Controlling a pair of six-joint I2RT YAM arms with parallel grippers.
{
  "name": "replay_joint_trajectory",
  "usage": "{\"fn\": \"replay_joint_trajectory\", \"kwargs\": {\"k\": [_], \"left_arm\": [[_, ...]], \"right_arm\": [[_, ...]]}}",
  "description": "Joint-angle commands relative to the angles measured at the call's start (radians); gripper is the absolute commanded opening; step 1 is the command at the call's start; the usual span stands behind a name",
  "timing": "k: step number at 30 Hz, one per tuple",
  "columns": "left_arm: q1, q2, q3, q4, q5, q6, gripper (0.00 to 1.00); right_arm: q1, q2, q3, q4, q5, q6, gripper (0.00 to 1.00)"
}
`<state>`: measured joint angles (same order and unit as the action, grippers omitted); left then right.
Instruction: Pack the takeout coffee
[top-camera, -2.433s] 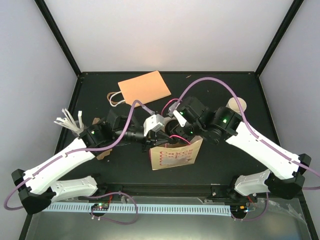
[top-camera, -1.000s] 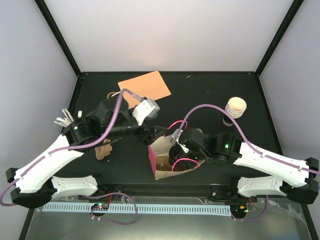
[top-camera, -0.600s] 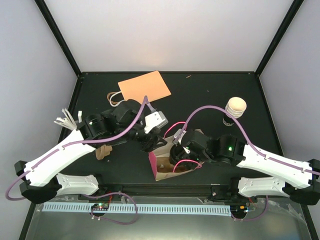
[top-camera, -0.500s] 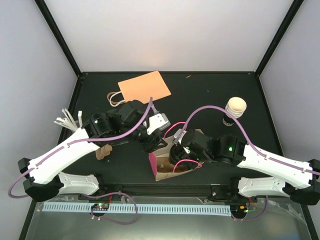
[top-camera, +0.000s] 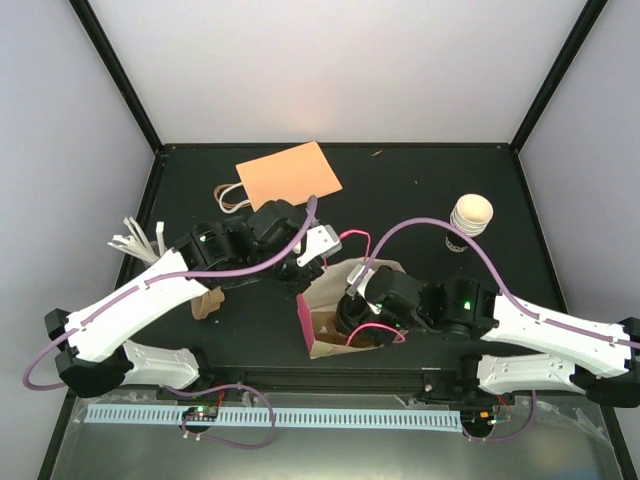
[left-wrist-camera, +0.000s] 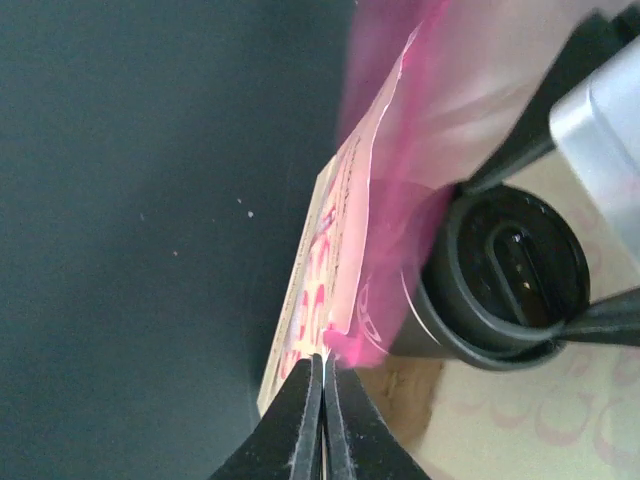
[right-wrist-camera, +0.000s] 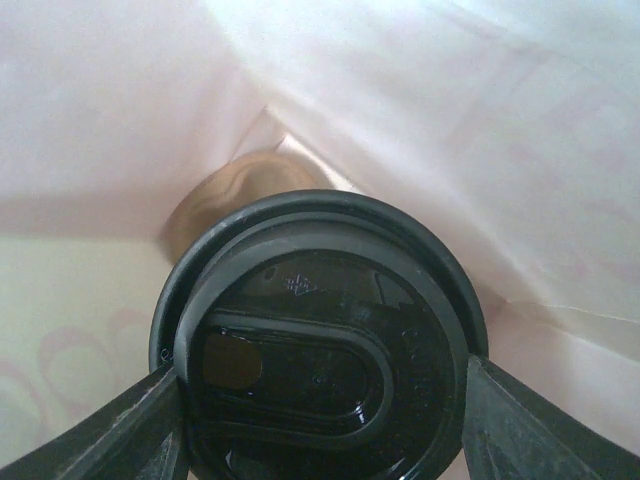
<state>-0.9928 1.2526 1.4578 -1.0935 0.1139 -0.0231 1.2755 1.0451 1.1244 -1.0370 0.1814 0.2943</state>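
A stack of cream-white cups with a dark lower part stands alone at the back right, away from both arms. An open paper bag (top-camera: 306, 318) with pink print stands in the middle. My left gripper (top-camera: 300, 275) is shut on the bag's thin upper edge (left-wrist-camera: 330, 330), fingertips (left-wrist-camera: 312, 372) pressed together on the paper. My right gripper (top-camera: 356, 315) reaches down into the bag and is shut on the takeout coffee, a black-lidded cup (right-wrist-camera: 320, 340), one finger (right-wrist-camera: 150, 425) on each side of the lid. That lid (left-wrist-camera: 515, 270) also shows in the left wrist view.
A flat orange paper bag (top-camera: 288, 175) with handles lies at the back. A bundle of white sticks (top-camera: 135, 240) sits at the left. A brown pulp carrier (top-camera: 207, 303) lies partly under the left arm. Light purple cables loop over both arms.
My left gripper came right to the bag's rim and closed on its edge. The right gripper sank a little deeper into the bag with the lidded cup.
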Motion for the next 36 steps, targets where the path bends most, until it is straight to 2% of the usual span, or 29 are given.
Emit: {"fn": "replay_joint_trajectory", "kwargs": {"k": [1,7,11,17,20,29,36], "left_arm": [[-0.004,-0.004,0.078,0.009,-0.069,0.031,0.02],[-0.004,-0.031,0.077,0.066,-0.122,0.102,0.01],[-0.008,-0.091,-0.039,0.168,-0.114,0.198,0.02],[-0.035,-0.198,-0.151,0.260,-0.093,0.256,0.02],[-0.066,-0.271,-0.206,0.311,-0.109,0.307,0.02],[-0.133,-0.305,-0.259,0.341,-0.267,0.435,0.02],[-0.196,-0.344,-0.374,0.367,-0.256,0.478,0.02]], "right_arm": [[0.054,-0.003,-0.012,0.028,0.049,0.006,0.57],[0.139,0.033,-0.023,0.057,0.138,0.002,0.57],[0.214,0.077,-0.054,0.099,0.247,-0.006,0.57],[0.314,0.174,-0.083,0.175,0.419,-0.016,0.54],[0.356,0.215,-0.079,0.209,0.481,-0.044,0.55],[0.356,0.305,-0.065,0.322,0.586,-0.166,0.55],[0.336,0.367,-0.081,0.353,0.636,-0.245,0.53]]}}
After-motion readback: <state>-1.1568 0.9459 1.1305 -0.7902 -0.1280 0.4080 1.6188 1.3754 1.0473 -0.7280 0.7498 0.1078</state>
